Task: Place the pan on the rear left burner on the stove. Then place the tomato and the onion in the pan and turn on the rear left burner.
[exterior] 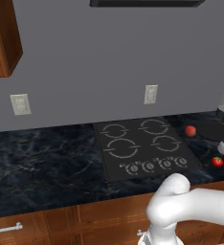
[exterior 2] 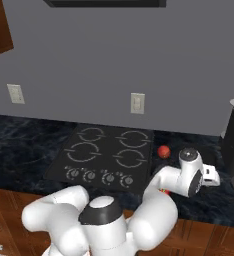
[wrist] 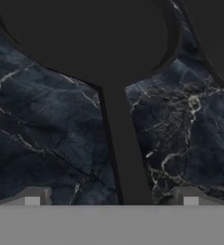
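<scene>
Step one, pan pickup: gripper hung spread wide, empty, over the pan handle on the counter right of the stove; next needed descent and closing on handle

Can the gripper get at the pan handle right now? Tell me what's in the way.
Probably yes. The open gripper hangs over the pan, its handle running between the two fingertips. Only bare counter lies on either side.
</scene>
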